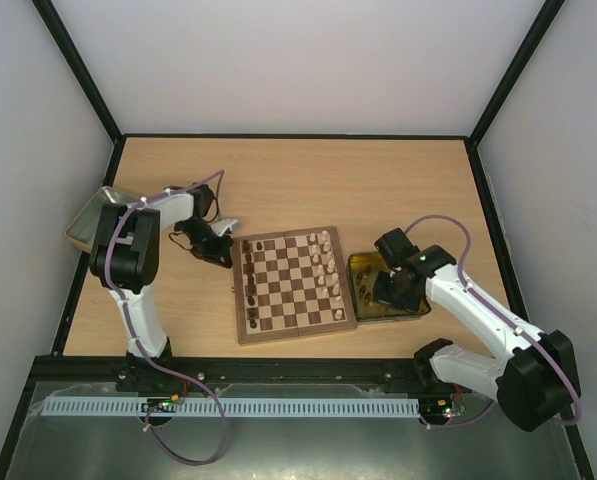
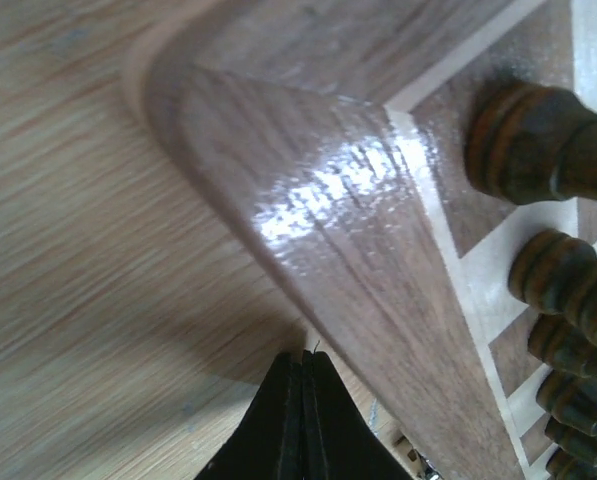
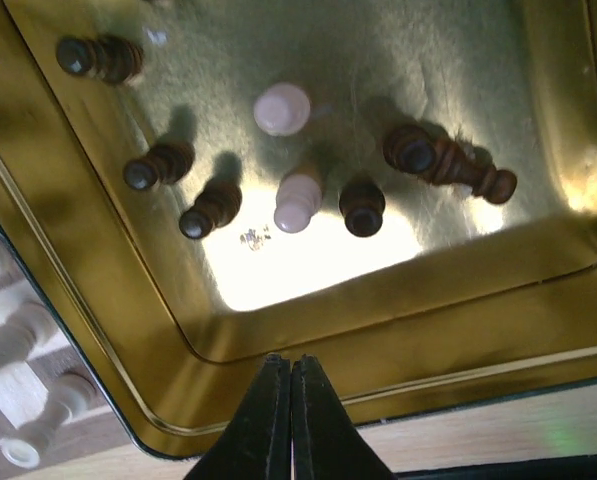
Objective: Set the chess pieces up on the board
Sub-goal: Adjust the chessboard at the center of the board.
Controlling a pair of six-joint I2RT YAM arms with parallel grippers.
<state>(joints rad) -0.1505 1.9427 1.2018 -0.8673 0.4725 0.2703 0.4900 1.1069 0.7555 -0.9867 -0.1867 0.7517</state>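
My right claw is pinched shut on nothing, above the near rim of the shiny yellow metal tray just right of the checked wooden chessboard. My left claw, also shut and empty, sits at the board's far-left corner. In the tray, 2 pale cream turned wooden pieces stand among 5 dark brown pieces, 1 seemingly toppled. I should open first, then straddle the nearer pale piece, clear of the dark ones.

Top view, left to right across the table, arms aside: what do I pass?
Grey metal tray → chessboard, with dark pieces along its left edge, then pale pieces along its right → yellowish tray.
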